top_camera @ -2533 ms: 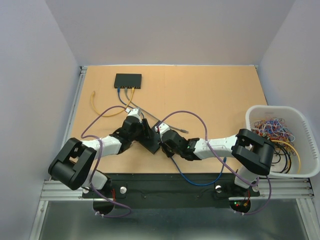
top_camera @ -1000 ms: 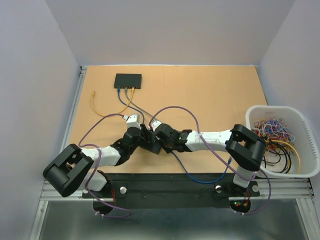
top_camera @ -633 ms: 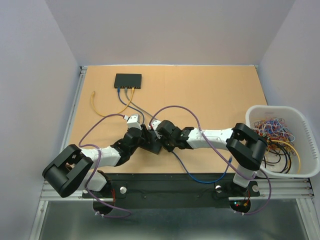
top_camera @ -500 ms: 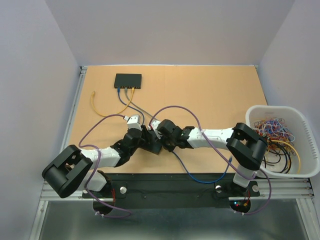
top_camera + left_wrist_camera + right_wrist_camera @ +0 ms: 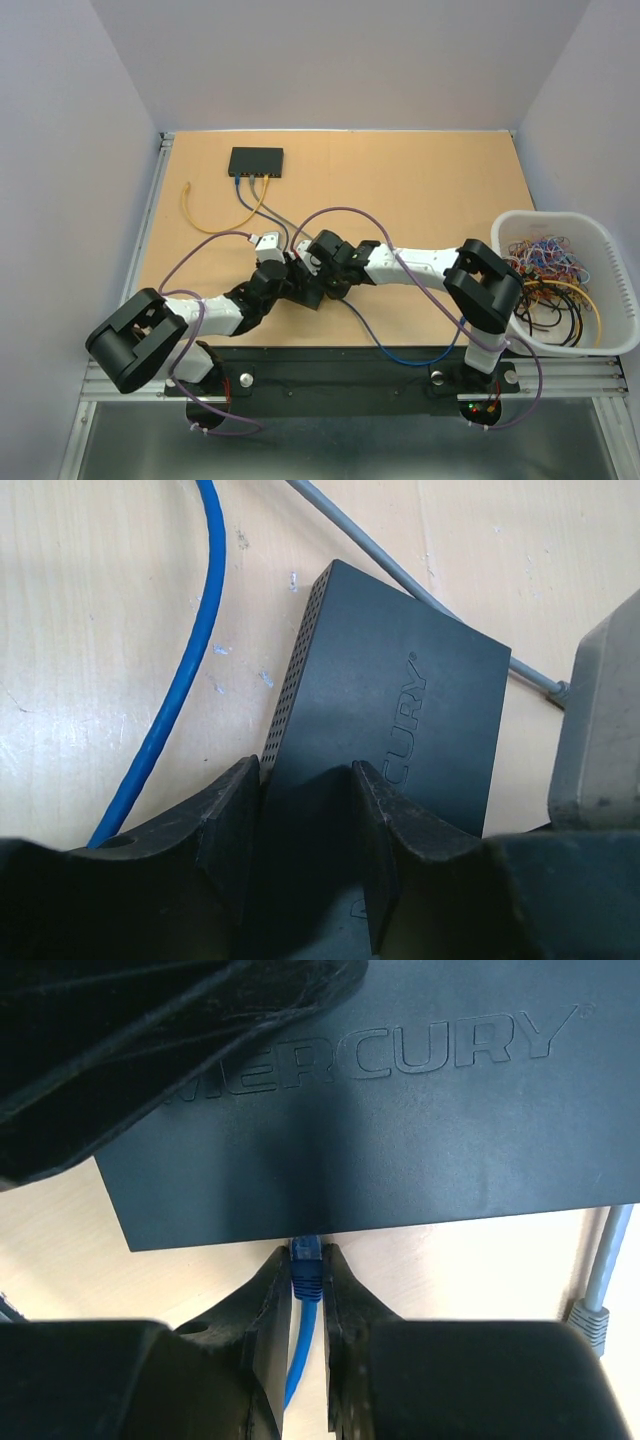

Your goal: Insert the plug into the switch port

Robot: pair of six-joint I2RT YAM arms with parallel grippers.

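A black Mercury switch [image 5: 390,710] lies flat on the table, and my left gripper [image 5: 305,830] is shut on its near end. The switch also shows in the right wrist view [image 5: 400,1090]. My right gripper [image 5: 306,1260] is shut on a blue plug [image 5: 306,1268] with its blue cable trailing back. The plug's tip sits at the switch's side edge, under the overhang, so I cannot tell how deep it is. In the top view the two grippers, left [image 5: 298,284] and right [image 5: 320,270], meet at the table's near middle.
A second black switch [image 5: 255,161] with blue, yellow and grey cables plugged in sits at the back left. A grey plug [image 5: 590,1315] lies beside the held switch. A white basket [image 5: 545,216] of cables stands at the right. A blue cable [image 5: 195,630] runs left of the switch.
My right gripper has hardly moved and still holds the blue plug at the switch's edge. The left arm has pulled in slightly and still holds the switch.
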